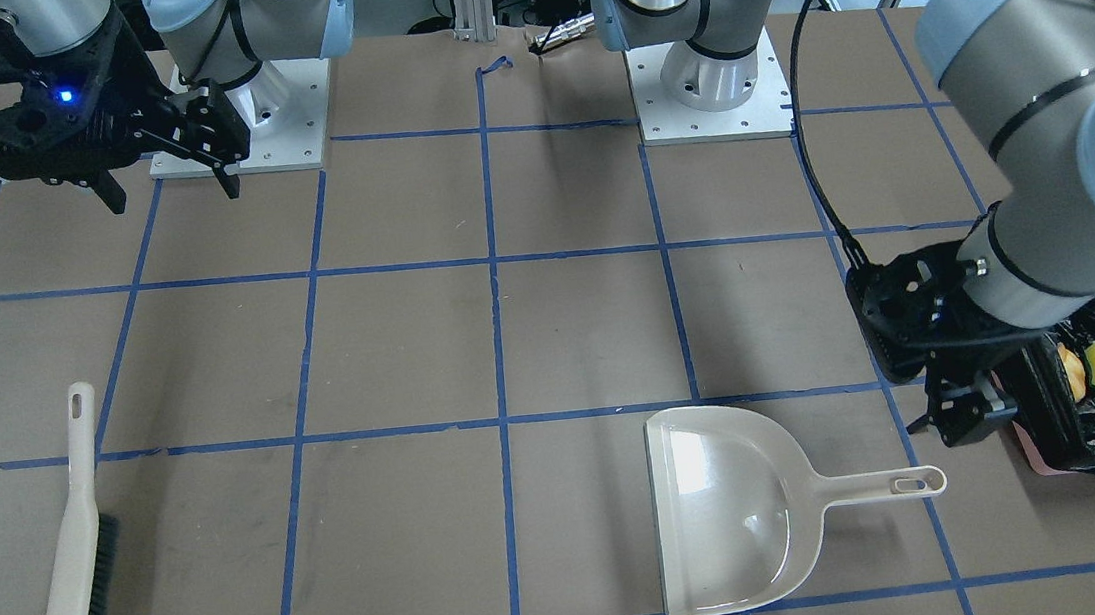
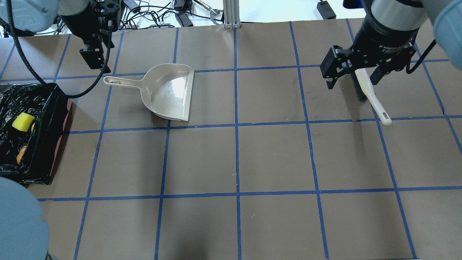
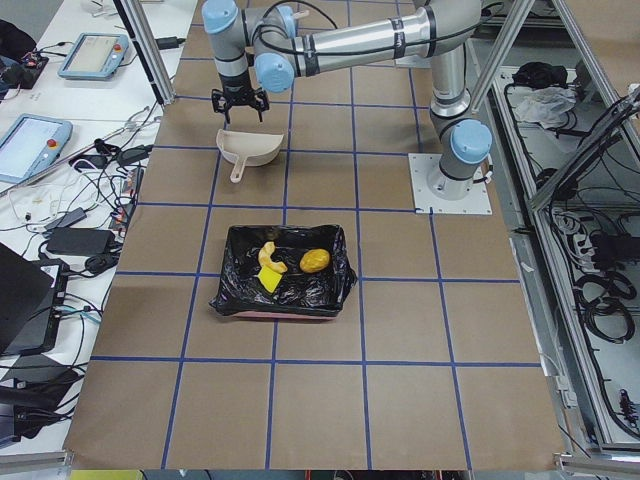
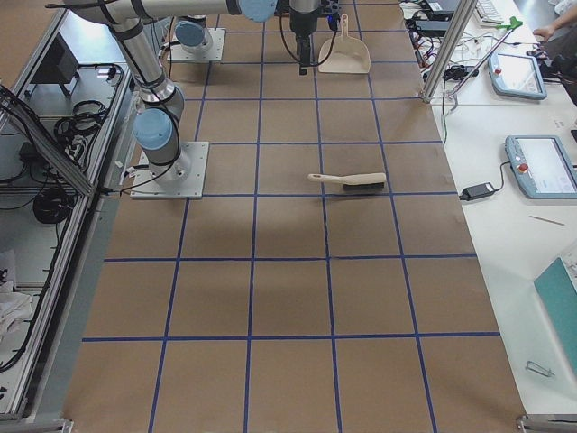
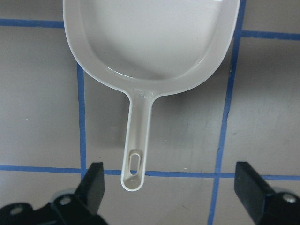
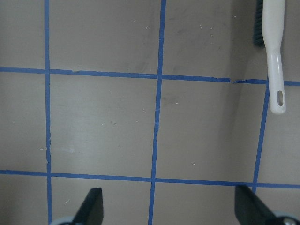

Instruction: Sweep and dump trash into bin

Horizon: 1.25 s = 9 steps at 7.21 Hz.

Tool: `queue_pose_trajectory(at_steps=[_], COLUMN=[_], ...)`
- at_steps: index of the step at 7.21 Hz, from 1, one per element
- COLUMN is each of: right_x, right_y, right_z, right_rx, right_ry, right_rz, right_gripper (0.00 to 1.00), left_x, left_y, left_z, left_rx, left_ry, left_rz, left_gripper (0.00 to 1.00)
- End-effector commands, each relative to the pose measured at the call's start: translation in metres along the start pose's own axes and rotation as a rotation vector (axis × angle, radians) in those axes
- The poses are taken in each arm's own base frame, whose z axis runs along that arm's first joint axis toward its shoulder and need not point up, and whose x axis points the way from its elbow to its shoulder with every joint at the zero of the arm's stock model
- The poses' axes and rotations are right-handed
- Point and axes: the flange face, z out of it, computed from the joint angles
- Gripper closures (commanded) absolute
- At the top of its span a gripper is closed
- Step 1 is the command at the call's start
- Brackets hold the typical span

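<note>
Bin: the bin [image 2: 47, 108] is sitting at the table's left edge, its black liner crinkling over the rim. The trash is lying inside it: the yellow sponge [image 2: 23, 121], the orange-brown lump [image 3: 315, 261] and the pale crescent slice [image 3: 268, 256].
Bin risk: the left arm's cable [image 2: 21, 57] is looping down close to the liner. A swing of that arm is likely to snag the plastic and drag or tip the bin.
Left gripper: the left gripper [image 5: 171, 183] is hovering with its jaws spread wide and gripping nothing, over the tip of the dustpan's handle [image 5: 136, 159].
Dustpan: the dustpan [image 2: 168, 92] is lying flat and empty, just beside the bin's side of the table.
Dustpan risk: a finger coming straight down on the thin handle end is likely to lever the pan up or skid it away.
Right gripper: the right gripper [image 2: 353, 77] is hanging wide open and empty above bare table, off to the side of the brush [image 2: 375, 103].
Brush risk: a careless descent is likely to catch the bristles and roll the brush.
Surface: the brown table [image 2: 252, 155] is showing a grid of blue tape [image 2: 236, 126], slightly torn in places; a lifted edge could be catching a sliding pan lip.
Room: benches with pendants [image 4: 541, 167] and loose wiring are running along the operators' side.
</note>
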Motion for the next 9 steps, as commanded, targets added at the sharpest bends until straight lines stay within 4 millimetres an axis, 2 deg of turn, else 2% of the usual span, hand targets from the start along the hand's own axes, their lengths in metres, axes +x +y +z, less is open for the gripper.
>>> queue_pose_trajectory(at_steps=[1, 2, 4, 6, 8, 9], right_x=[0.000, 0.000, 0.000, 0.000, 0.000, 0.000], right_y=[-0.001, -0.001, -0.001, -0.001, -0.001, -0.001], right_z=[0.001, 0.001, 0.001, 0.001, 0.001, 0.001], right_rx=[-0.002, -0.002, -0.002, -0.002, -0.002, -0.002], right_ry=[0.000, 0.000, 0.000, 0.000, 0.000, 0.000], right_rz=[0.001, 0.001, 0.001, 0.001, 0.001, 0.001], right_gripper=[0.00, 0.00, 0.00, 0.00, 0.00, 0.00], left_x=[0.063, 0.088, 0.121, 0.131, 0.156, 0.157], left_y=[-0.031, -0.048, -0.049, -0.048, -0.051, -0.052], left_z=[-0.042, -0.059, -0.081, -0.088, -0.072, -0.057], left_rx=[-0.009, -0.033, -0.030, 0.015, 0.030, 0.094], left_ry=[0.094, 0.090, 0.032, -0.049, -0.047, -0.094], left_rz=[-0.247, -0.395, -0.739, -1.164, -1.417, -1.472], left_gripper=[0.00, 0.00, 0.00, 0.00, 0.09, 0.07])
